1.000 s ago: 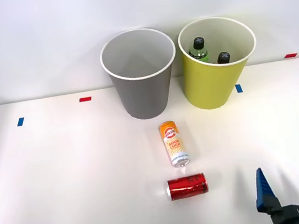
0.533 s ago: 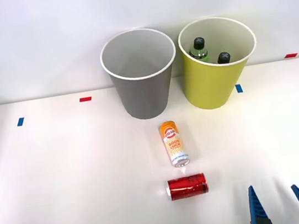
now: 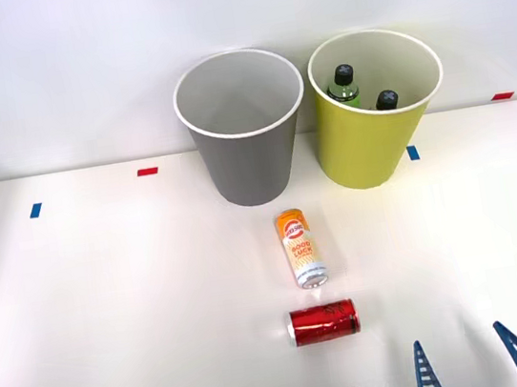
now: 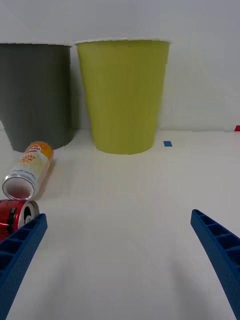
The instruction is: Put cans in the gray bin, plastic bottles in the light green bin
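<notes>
Lying on its side on the white table, the red can sits just left of the wide-open, empty right gripper, with the orange-and-white can beyond it toward the gray bin.

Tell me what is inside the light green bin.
Two black-capped bottles stand inside the light green bin: a green bottle and a second bottle. The bin wall hides their lower bodies.
</notes>
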You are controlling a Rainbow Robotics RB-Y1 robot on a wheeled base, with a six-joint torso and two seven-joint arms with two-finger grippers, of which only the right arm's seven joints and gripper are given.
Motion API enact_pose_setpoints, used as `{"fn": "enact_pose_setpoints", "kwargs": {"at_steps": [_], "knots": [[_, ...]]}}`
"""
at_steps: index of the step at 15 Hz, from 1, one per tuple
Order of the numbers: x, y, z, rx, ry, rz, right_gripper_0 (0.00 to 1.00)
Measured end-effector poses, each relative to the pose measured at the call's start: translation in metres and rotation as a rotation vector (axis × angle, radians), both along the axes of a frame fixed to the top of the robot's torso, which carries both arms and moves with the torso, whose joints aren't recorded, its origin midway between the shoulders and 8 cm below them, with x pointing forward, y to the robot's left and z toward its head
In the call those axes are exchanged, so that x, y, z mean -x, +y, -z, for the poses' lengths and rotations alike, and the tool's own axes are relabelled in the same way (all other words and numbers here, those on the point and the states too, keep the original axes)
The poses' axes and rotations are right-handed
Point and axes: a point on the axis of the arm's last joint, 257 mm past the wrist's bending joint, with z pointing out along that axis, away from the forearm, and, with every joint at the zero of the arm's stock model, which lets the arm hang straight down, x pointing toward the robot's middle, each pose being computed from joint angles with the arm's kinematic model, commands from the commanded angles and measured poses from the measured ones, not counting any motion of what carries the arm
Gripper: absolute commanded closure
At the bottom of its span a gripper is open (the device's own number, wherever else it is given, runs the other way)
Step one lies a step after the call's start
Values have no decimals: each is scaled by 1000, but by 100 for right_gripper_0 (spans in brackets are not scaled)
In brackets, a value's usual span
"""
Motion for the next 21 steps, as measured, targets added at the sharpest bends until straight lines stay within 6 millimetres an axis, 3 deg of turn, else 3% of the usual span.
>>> {"fn": "enact_pose_setpoints", "kwargs": {"at_steps": [9,21], "knots": [[17,-1,-10,-69,-34,27,0],[18,-5,-6,-49,-18,31,0]]}}
